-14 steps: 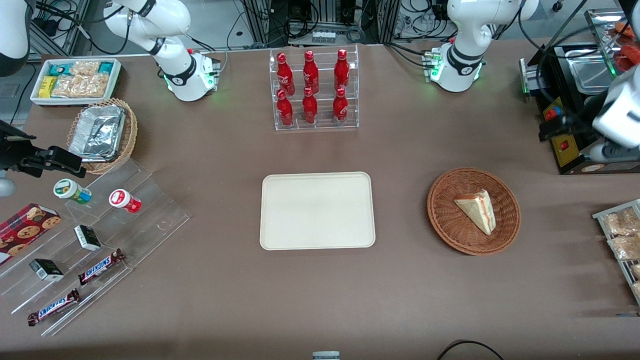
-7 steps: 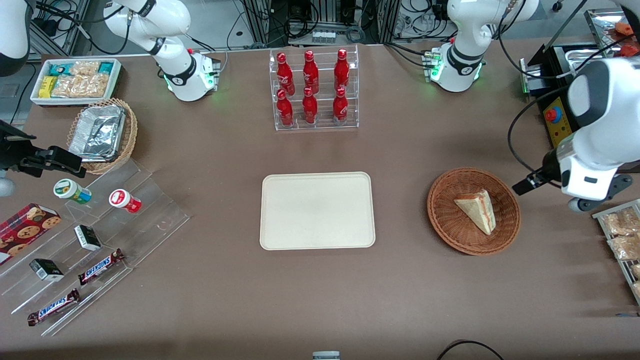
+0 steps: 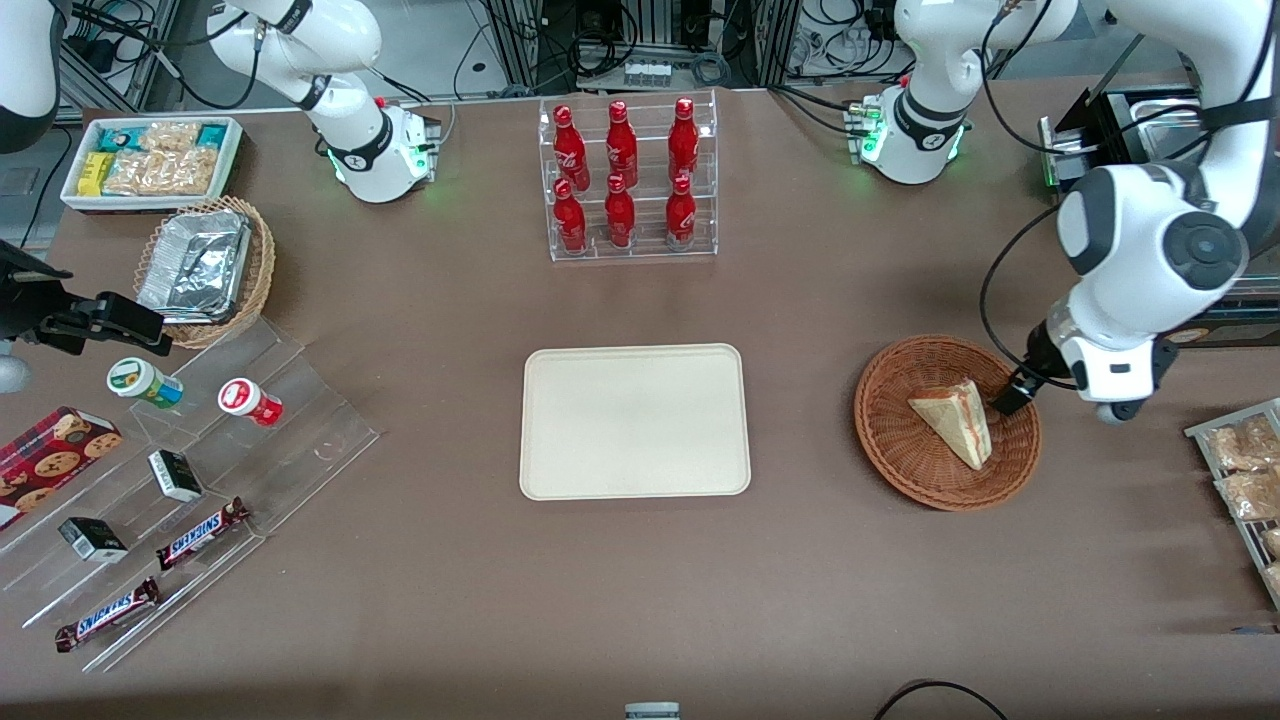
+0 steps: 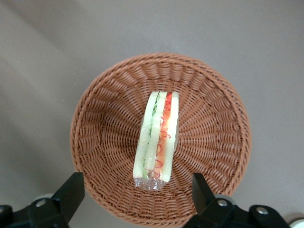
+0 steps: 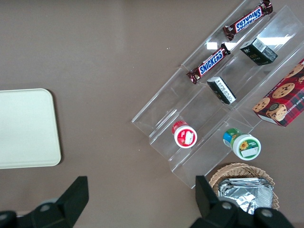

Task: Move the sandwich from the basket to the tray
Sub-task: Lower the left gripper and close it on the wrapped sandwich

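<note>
The sandwich (image 3: 953, 419), a pale wedge with a red and green filling stripe, lies in the reddish-brown wicker basket (image 3: 900, 455). The left wrist view looks straight down on the sandwich (image 4: 157, 137) in its clear wrap, resting in the basket (image 4: 104, 137). My gripper (image 3: 1010, 398) hangs above the basket's rim on the working arm's side, just beside the sandwich. It is open, with wide-spread fingers (image 4: 71, 190) and nothing between them. The cream-white tray (image 3: 634, 421) lies flat at the middle of the table, bare.
A clear rack of red bottles (image 3: 626, 180) stands farther from the camera than the tray. A metal rack of snack packets (image 3: 1240, 470) sits beside the basket toward the working arm's end. A black machine (image 3: 1130, 150) stands above it in the view.
The left arm has swung in from the table's end and come down toward the basket; its gripper now hangs over the basket rim. The sandwich has not moved.
</note>
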`<state>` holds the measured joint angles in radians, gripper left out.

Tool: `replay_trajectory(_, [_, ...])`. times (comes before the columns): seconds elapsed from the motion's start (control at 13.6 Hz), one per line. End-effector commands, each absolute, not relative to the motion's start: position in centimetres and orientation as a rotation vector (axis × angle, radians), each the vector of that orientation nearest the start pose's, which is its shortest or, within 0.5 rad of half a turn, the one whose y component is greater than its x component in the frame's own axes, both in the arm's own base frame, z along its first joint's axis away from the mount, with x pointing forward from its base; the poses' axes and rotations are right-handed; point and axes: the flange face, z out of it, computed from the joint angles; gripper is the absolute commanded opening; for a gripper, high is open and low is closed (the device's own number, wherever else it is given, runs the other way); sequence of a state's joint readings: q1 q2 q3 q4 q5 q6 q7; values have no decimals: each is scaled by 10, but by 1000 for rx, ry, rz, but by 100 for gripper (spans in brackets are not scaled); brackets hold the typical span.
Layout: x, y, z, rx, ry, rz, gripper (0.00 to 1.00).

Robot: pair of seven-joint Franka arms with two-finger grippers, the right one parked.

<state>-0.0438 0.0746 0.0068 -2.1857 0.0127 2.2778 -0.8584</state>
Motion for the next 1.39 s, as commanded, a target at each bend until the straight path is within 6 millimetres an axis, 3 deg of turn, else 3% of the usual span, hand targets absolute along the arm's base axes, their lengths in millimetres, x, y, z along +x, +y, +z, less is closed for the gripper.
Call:
replay_trajectory(0.0, [531,-33,352,-2900,-1258,-68,100])
replay_trajectory(0.51, [514,-38,292,-2918,-1250,-103,100])
replay_trajectory(1.17, [524,-41,242,-2936,-1258,-153,98])
replay_trajectory(1.25, [526,-41,243,-2937,-1256,-155,85])
replay_trajectory(1.32, [529,-41,246,-2933,-1271,-161,63])
